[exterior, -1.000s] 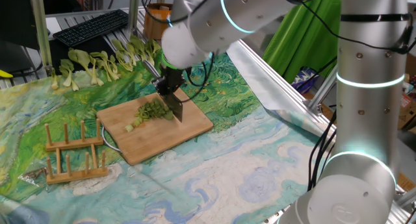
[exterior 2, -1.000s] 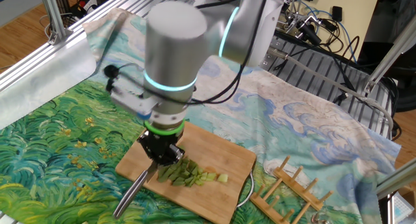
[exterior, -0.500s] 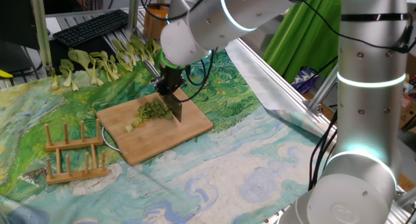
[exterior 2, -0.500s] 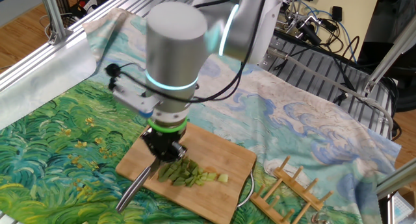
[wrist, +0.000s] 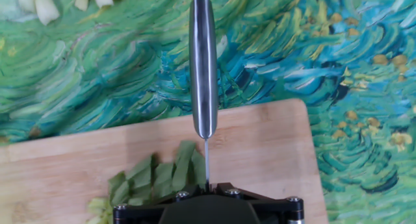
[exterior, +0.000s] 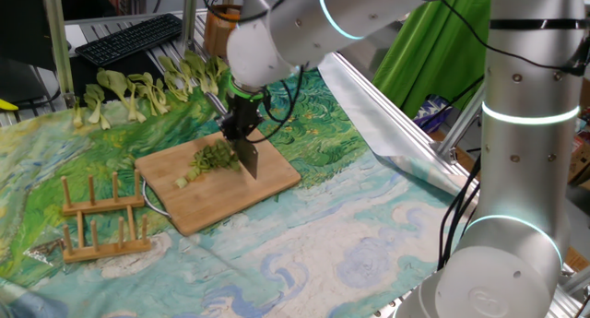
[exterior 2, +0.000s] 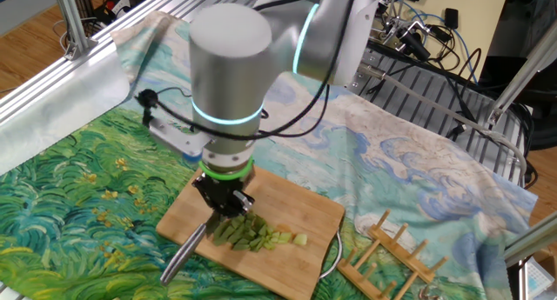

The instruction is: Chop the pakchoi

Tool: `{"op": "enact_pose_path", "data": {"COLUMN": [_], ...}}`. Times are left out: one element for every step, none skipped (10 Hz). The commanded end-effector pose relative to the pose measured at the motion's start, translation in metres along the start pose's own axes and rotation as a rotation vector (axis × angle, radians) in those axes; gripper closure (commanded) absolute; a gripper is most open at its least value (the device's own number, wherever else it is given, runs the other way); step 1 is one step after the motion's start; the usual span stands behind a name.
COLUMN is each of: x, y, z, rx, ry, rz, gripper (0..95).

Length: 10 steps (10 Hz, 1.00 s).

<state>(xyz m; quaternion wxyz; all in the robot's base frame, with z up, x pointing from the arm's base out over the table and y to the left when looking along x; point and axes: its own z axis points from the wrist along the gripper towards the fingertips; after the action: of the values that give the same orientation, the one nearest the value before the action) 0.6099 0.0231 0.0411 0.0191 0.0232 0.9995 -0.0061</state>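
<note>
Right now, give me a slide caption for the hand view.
Gripper holds knife over chopped pakchoi on bamboo cutting board, painted tablecloth beyond.

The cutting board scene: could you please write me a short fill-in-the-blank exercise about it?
1. The gripper is shut on a ____.
2. The chopped pakchoi lies on a ____ cutting board.
3. In the hand view, the knife's handle sticks out past the board's edge over the painted ____.
4. The whole pakchoi lie in a row near the black ____.

Missing words: knife; wooden; cloth; keyboard
</note>
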Motion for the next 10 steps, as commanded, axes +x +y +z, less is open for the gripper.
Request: {"op": "enact_pose_path", "data": {"x": [0.004,0.004,0.005,0.007,0.009,0.01,0.013,0.015,0.017,0.02], "y": [0.001,0.002,0.004,0.014,0.02,0.028,0.039,0.048,0.056,0.064], "z": [-0.015,-0.022,-0.026,-0.033,-0.037,-0.041,-0.048,-0.052,-0.054,-0.057], "rx": [0.017,0.029,0.029,0.043,0.038,0.033,0.027,0.019,0.021,0.022], "ry": [0.003,0.002,0.005,0.01,0.019,0.03,0.039,0.042,0.049,0.052], "rz": [-0.019,-0.022,-0.014,0.01,0.039,0.066,0.108,0.14,0.154,0.168], "gripper": [95.0,95.0,95.0,95.0,95.0,95.0,95.0,95.0,95.0,95.0]}}
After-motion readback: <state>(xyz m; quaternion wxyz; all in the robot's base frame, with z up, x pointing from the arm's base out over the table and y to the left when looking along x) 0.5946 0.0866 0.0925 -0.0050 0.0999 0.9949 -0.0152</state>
